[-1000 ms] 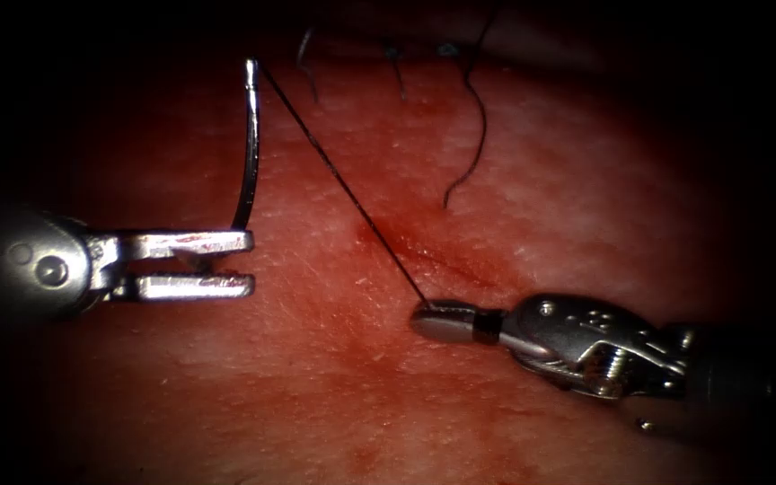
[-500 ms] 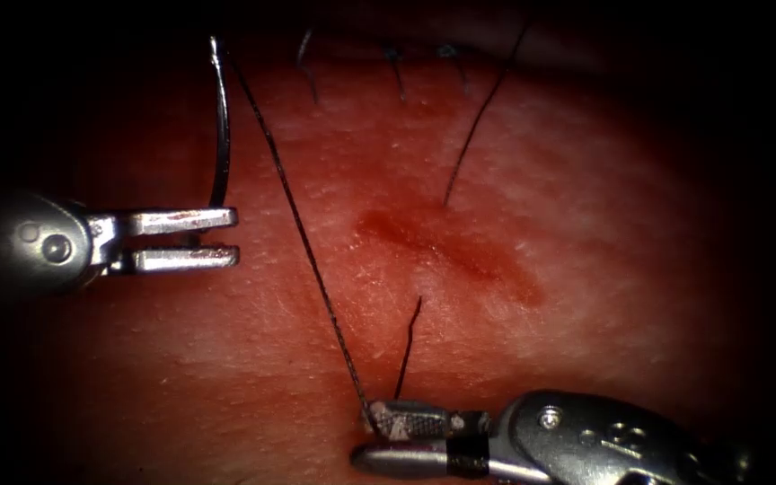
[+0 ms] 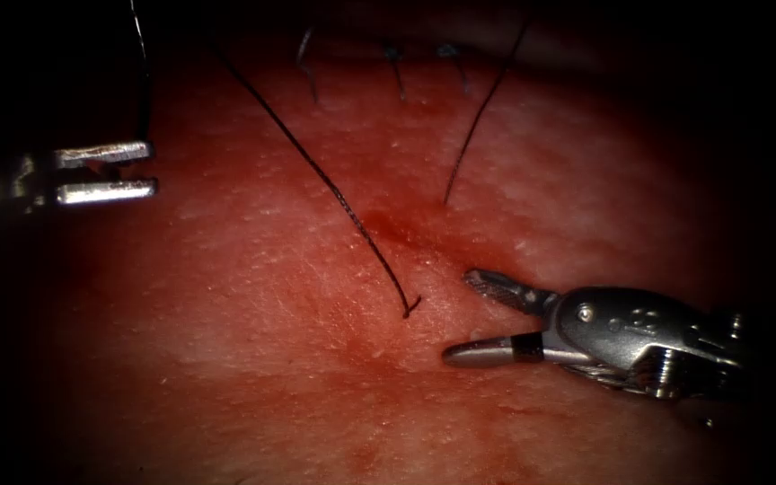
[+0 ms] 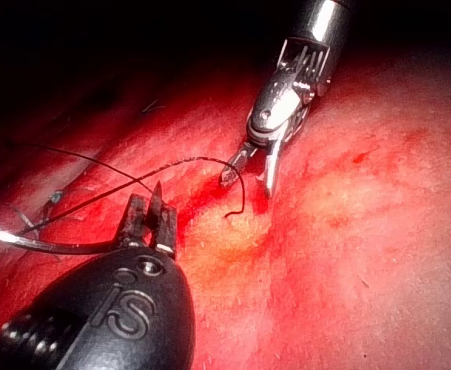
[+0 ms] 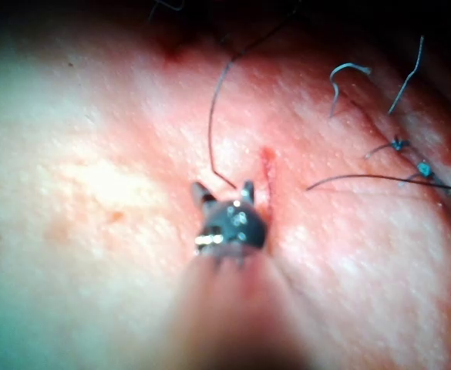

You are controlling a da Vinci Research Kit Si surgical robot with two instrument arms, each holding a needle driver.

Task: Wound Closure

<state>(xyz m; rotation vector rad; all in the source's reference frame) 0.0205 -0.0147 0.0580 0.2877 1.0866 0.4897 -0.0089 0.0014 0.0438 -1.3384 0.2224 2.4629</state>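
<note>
My left tool [image 3: 152, 169] is at the far left, shut on the curved needle [image 3: 143, 90] near its pointed end. The needle rises from the jaws, clear of the tissue [image 3: 253, 359]. Black thread [image 3: 316, 171] trails from it down to a small kink where it comes out of the tissue on the near side of the cut [image 3: 424, 247]. Just right of that kink my right tool [image 3: 462, 316] stands open and holds nothing. The left wrist view shows the left tool [image 4: 148, 196] on the needle [image 4: 48, 245] and the open right tool [image 4: 248, 183]. In the right wrist view the open right tool [image 5: 225, 191] sits beside the cut [image 5: 267, 163].
A second strand of thread [image 3: 478, 117] rises from the tissue just above the cut toward the far edge. Short cut ends and knots [image 3: 394, 56] sit along the far edge of the tissue, also seen as knots [image 5: 410, 154]. Red fluid [image 3: 388, 229] stains the cut.
My right tool was shut on the thread, dipped toward the near edge, opened and let it go, then came back beside the cut. My left tool carried the needle up and left.
</note>
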